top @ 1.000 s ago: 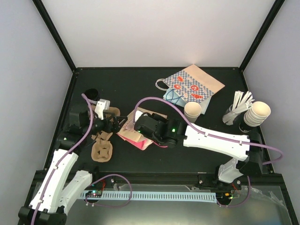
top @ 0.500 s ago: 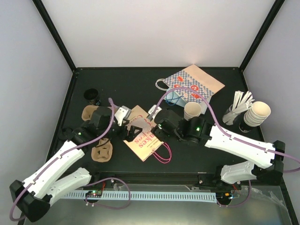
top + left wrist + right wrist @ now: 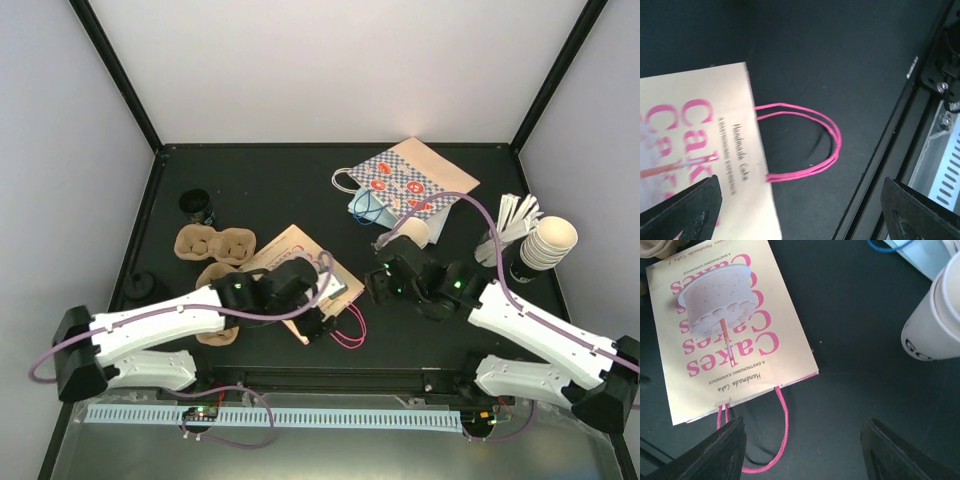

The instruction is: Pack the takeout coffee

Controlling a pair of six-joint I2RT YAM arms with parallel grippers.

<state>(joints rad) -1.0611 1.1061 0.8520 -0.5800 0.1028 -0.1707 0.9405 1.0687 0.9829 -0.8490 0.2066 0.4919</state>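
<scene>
Takeout coffee (image 3: 413,232) stood upright on the table (image 3: 260,180) beside the patterned bag (image 3: 415,180), near the right gripper (image 3: 804,425). Both grippers stood wide apart, empty, with the left gripper (image 3: 800,186) over the cake bag (image 3: 725,335).

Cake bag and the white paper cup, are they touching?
Apart. The right wrist view shows bare dark table between the cake bag and the white paper cup.

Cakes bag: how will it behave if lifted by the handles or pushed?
Lying flat and folded, the Cakes bag likely lifts light and floppy. Its thin pink cord handles probably go limp. Pushed, it should slide on the smooth table.
</scene>
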